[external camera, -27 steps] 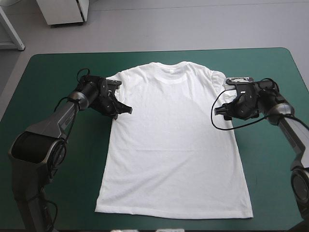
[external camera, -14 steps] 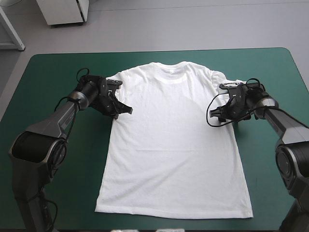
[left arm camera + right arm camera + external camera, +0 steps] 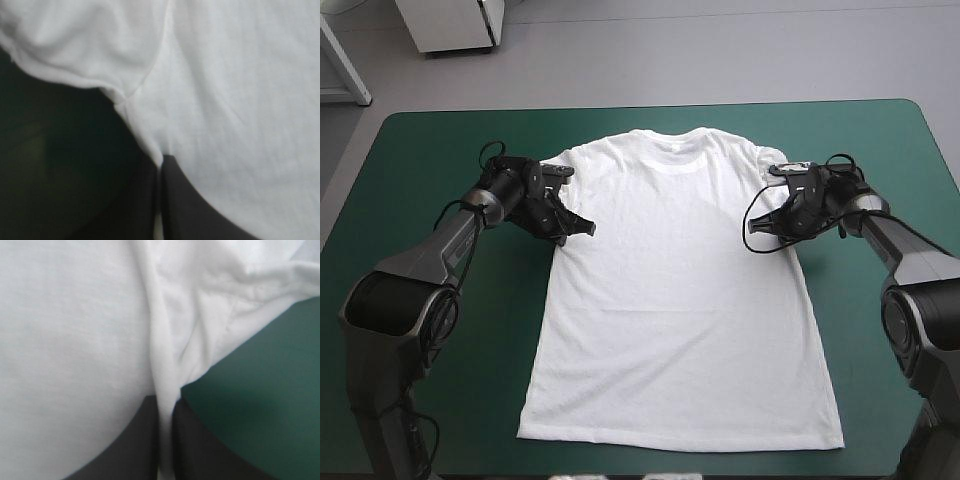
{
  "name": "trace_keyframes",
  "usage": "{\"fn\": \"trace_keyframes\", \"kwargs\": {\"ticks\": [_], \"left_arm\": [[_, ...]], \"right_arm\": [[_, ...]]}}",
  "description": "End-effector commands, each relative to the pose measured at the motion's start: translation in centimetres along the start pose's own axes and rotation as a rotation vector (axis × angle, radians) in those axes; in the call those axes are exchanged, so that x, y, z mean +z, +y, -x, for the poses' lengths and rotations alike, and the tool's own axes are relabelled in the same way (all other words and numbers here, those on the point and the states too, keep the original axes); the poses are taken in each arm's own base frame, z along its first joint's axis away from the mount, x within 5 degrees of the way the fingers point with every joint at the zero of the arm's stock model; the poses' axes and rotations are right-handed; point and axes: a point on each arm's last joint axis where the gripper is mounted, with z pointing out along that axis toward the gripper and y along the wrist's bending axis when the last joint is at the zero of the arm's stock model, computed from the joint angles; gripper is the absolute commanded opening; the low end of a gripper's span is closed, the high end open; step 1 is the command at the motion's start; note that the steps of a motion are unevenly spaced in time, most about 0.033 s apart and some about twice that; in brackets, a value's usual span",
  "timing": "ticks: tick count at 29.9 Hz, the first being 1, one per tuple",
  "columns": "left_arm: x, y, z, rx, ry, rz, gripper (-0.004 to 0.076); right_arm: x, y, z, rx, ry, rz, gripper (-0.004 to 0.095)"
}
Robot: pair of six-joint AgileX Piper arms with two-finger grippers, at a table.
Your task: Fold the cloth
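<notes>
The white T-shirt [image 3: 680,300] lies spread flat on the teal-green cover [image 3: 430,140], collar toward the far edge. My left gripper [image 3: 582,228] sits at the armpit under the shirt's left sleeve. In the left wrist view its black fingers meet, and the left gripper [image 3: 159,167] is shut on the T-shirt [image 3: 240,100] at the side seam. My right gripper [image 3: 756,222] rests at the opposite armpit. In the right wrist view the right gripper [image 3: 165,410] is shut on a raised fold of the T-shirt [image 3: 75,340] running between its fingers.
Bare teal-green cover [image 3: 270,390] borders the shirt on both sides and along the near hem. The sleeves are bunched up near both grippers.
My right gripper has slid inward over the shirt's edge to the armpit and shut on a fold of cloth. The left gripper has stayed in place, still shut.
</notes>
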Motion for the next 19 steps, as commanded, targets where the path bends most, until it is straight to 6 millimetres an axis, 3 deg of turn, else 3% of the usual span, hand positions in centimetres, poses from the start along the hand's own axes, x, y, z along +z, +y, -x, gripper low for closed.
{"fn": "trace_keyframes", "kwargs": {"ticks": [1,4,7,19], "left_arm": [[2.2,-0.7,-0.5,-0.031,0.051,-0.054,-0.001],[1.2,-0.8,-0.7,-0.01,0.054,-0.057,-0.001],[-1.2,-1.0,-0.7,0.011,0.018,-0.055,-0.001],[-14.3,-1.9,-2.9,0.05,-0.25,-0.049,-0.001]], "right_arm": [[0.3,0.5,-0.2,0.034,0.016,0.058,-0.0017],[-0.4,0.6,-0.2,0.038,0.019,0.063,-0.0017],[-2.2,0.6,0.0,0.024,-0.016,0.054,-0.0017],[-12.6,1.0,1.5,-0.011,-0.208,0.038,-0.0017]]}}
